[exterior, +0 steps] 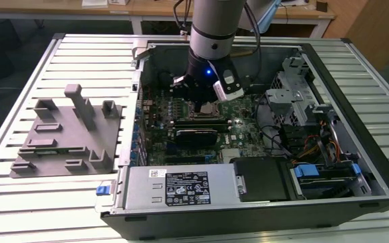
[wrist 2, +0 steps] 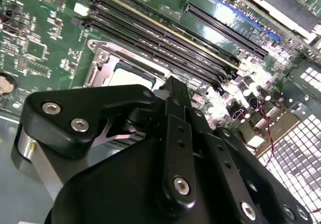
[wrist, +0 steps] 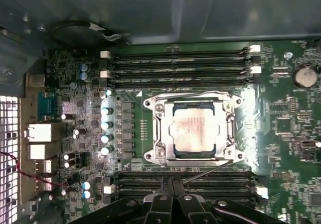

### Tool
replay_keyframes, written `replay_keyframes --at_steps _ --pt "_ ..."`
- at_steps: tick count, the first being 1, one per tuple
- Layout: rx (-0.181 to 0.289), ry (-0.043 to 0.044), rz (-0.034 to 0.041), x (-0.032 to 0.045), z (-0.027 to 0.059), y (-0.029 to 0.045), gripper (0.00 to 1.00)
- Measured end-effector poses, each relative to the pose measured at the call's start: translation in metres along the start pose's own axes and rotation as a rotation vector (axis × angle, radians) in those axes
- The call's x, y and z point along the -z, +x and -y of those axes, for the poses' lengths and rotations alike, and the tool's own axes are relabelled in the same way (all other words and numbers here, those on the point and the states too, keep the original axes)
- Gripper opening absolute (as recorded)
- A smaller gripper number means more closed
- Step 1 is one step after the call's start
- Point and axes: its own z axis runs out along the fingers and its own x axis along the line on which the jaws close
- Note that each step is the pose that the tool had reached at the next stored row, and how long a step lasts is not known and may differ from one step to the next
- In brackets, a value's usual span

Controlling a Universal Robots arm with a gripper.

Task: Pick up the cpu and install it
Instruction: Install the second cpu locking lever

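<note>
Reaching down into the open black computer case [exterior: 356,152], the grey robot arm [exterior: 215,25] holds its black gripper [exterior: 204,104] low over the green motherboard [exterior: 181,144] in the exterior view; a grey moulded fixture [exterior: 66,134] lies on the slatted white table [exterior: 18,202] at the exterior view's left, well apart from the case, and a silver power supply box [exterior: 181,187] sits at the case's near edge. In the second wrist view, the gripper [wrist 2: 173,86] shows its two black fingers [wrist 2: 175,133] pressed together with nothing between them, their tips just above the silver metal socket frame [wrist 2: 100,63], inside which a corner of the pale silver square cpu [wrist 2: 128,76] is visible; long black memory slots [wrist 2: 165,38] run beside the frame. In the first wrist view, the cpu [wrist: 193,131] lies flat and square within the socket frame [wrist: 160,128], seated in the socket, with memory slots [wrist: 180,66] on both sides and the closed gripper [wrist: 172,184] just beside the frame, not touching the chip.
</note>
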Motion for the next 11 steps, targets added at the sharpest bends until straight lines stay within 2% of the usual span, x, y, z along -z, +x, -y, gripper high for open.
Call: replay_keyframes --at_steps 2,5,6,9,10,11 --pt "0.0 -0.0023 -0.0001 -0.0029 0.0003 0.0031 0.11" --pt "0.001 -0.0091 -0.0006 -0.0063 0.001 0.0038 0.11" --pt "0.001 -0.0144 -0.0008 -0.0071 0.0016 0.0038 0.11" --pt "0.002 -0.0398 -0.002 -0.0084 0.005 0.0035 0.11" --pt "0.003 -0.0465 -0.0022 -0.0087 0.0062 0.0034 0.11" --pt "0.003 -0.0493 -0.0023 -0.0091 0.0075 0.0034 0.11"
